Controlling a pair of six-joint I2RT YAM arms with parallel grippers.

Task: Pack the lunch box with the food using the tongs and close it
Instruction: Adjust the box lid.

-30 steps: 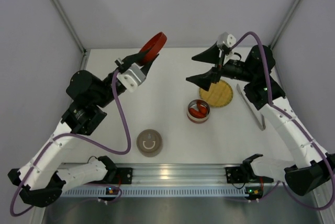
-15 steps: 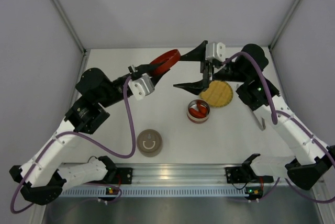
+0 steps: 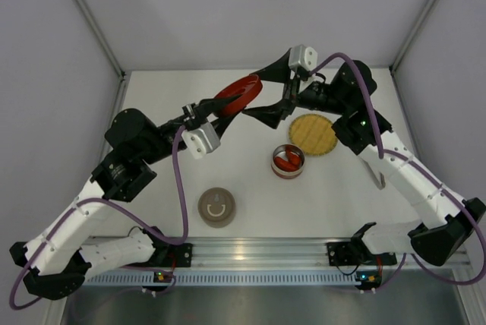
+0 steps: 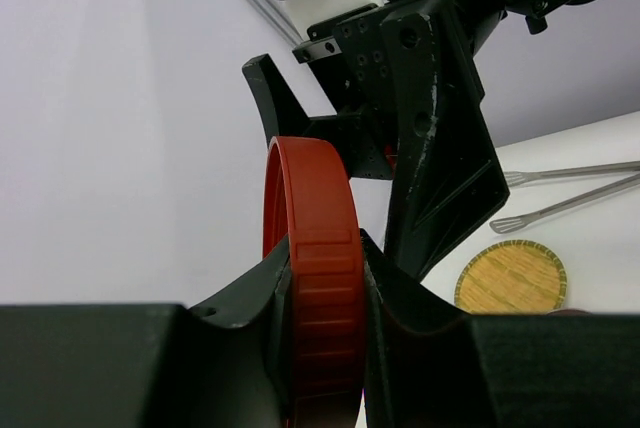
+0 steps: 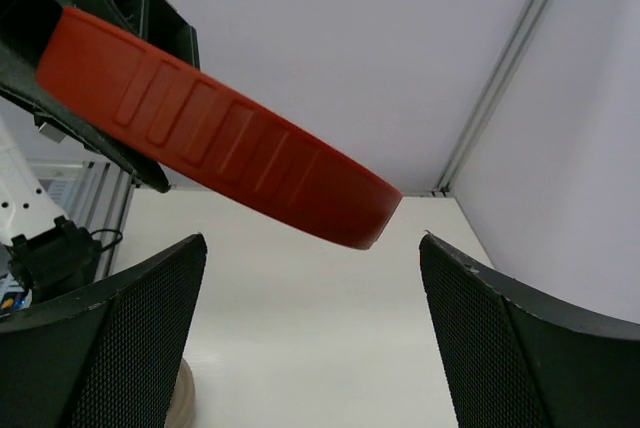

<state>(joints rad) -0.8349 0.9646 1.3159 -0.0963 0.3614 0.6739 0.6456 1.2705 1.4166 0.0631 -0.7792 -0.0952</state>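
The lunch box (image 3: 288,175) stands open on the table near the middle, with the red food pieces (image 3: 286,162) already inside; you cannot confirm the small round orange piece from these views. The yellow plate (image 3: 313,134) just beyond the box appears bare, so treat the filling step as probably complete. The tongs (image 4: 570,172) lie flat on the table to the right of the plate, with neither arm holding them. Closing is not yet done: the red lid (image 3: 239,94) is held on edge in the air, well above and behind the box. The left gripper (image 3: 225,105) clamps its ribbed rim between partly closed fingers. The right gripper (image 5: 310,258) is spread wide with its fingers either side of the lid's free end, gripping nothing. A tan round disc (image 3: 216,206) rests apart near the front edge; you cannot tell its role. What is left is to seat the lid on the box.
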